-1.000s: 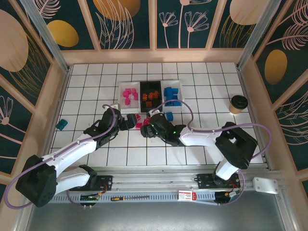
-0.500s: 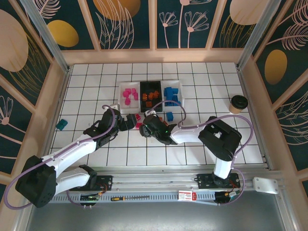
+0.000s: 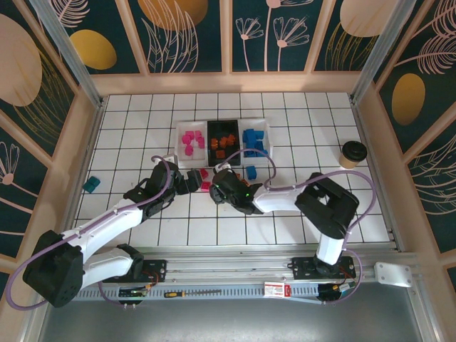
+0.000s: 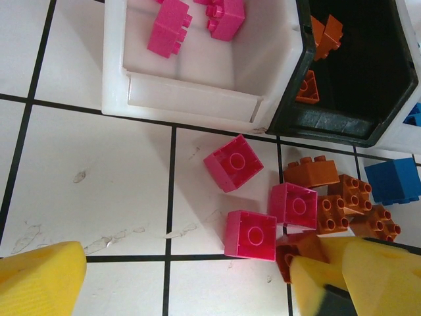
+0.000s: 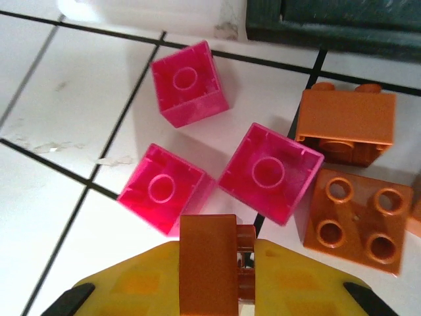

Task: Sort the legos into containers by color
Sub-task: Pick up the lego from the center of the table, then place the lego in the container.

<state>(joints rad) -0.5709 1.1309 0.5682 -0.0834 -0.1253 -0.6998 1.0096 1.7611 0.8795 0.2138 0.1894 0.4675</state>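
My right gripper [image 5: 212, 260] is shut on an orange-brown lego [image 5: 209, 253], low over the tiles just in front of the containers. Three hot pink legos [image 5: 189, 83] [image 5: 164, 187] [image 5: 270, 172] lie ahead of it, with more orange-brown legos [image 5: 346, 125] to their right. My left gripper [image 4: 191, 283] stands open with nothing between its yellow fingers [image 4: 39, 280], facing the same pile [image 4: 250, 235]. From above, the right gripper [image 3: 215, 187] and the left gripper [image 3: 191, 182] sit close together. Behind them stand a white tray [image 3: 179, 146] of pink legos, a black tray [image 3: 211, 146] of orange-brown ones and a white tray [image 3: 266, 135] of blue ones.
A loose blue lego [image 3: 251, 172] lies in front of the right-hand tray. A tan cup with a dark lid [image 3: 351, 153] stands at the right, and a teal block [image 3: 91, 184] lies far left. Wooden walls ring the tiled floor.
The right gripper has closed onto the orange-brown lego, and its arm has swung its elbow inward. The left arm has stayed still and open.
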